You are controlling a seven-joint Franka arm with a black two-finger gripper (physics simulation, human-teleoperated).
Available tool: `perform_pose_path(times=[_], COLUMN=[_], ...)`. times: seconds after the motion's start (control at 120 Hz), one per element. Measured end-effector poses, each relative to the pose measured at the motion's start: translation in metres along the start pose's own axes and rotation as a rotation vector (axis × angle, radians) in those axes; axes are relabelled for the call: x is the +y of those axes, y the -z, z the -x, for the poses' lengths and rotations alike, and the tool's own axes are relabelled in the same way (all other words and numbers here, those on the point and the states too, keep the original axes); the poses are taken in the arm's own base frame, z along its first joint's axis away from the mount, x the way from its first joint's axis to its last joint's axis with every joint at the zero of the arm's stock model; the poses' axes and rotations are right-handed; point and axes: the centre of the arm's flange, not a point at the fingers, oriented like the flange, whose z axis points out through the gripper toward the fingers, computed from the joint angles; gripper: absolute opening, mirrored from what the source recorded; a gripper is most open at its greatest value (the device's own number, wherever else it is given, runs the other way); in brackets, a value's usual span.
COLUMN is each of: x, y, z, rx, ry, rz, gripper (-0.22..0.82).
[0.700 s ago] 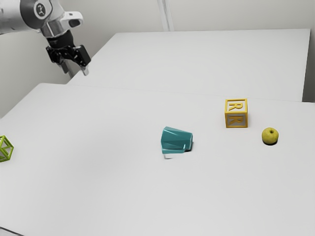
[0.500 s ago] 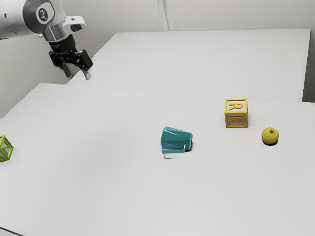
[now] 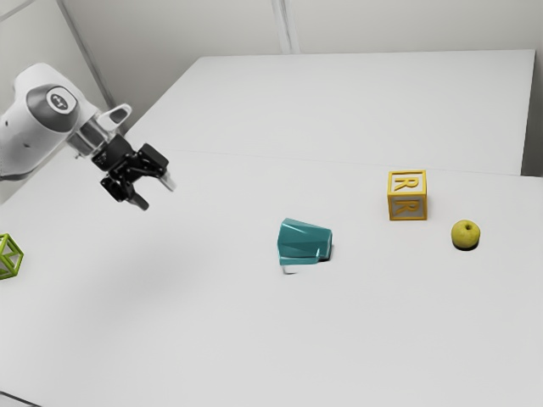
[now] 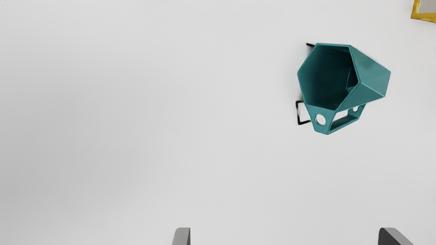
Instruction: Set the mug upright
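Our claw (image 3: 155,193) is open with nothing in it, hanging over toward the left of the exterior view, about mid-height and well apart from everything. The mug (image 3: 303,242) is on its side on the counter (image 3: 204,339), just below the middle of that frame, mouth (image 4: 328,76) aimed at the frame's left.

So we'd call this step the approach. Tip for us: come over the mug, get the fingers (image 4: 182,236) squared to the body near the wide end, and stay off the handle (image 4: 345,123), or it'll probably twist on us. It tapers, so a grip too near the narrow end (image 4: 381,83) might squirt loose. Then lift a bit, swing the mouth up, lower until the bottom sits flat, and only then let go.

Stuff-wise, the mug's teal and faceted, kinda glossy, likely slick, with an angular handle. Off to the frame's right sit a yellow-edged letter block (image 3: 407,196) and a round yellow-green fruit (image 3: 465,235). The left edge has a green open-frame block (image 3: 8,257). Counter's smooth, matte white.
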Motion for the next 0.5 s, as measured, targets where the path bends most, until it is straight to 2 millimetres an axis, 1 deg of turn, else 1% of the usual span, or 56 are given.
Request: perform_pose_path(times=[0.058, 0.1, 0.133, 0.192, 0.217, 0.242, 0.267, 0.317, 0.5], x=[-0.006, 0.0, 0.014, 0.052, 0.066, 0.074, 0.078, 0.078, 0.059], y=[-0.01, -0.022, -0.039, -0.077, -0.093, -0.105, -0.113, -0.122, -0.156], z=[-0.007, -0.012, -0.016, -0.017, -0.017, -0.017, -0.017, -0.02, -0.035], rx=[0.019, 0.022, 0.011, -0.027, -0.043, -0.054, -0.059, -0.055, -0.052], ry=[0.026, 0.022, 0.001, -0.055, -0.074, -0.086, -0.092, -0.088, -0.036], rz=[0.029, 0.039, 0.042, 0.046, 0.046, 0.046, 0.046, 0.051, 0.125], gripper=[0.6, 0.61, 0.61, 0.6, 0.6, 0.6, 0.6, 0.6, 0.6])
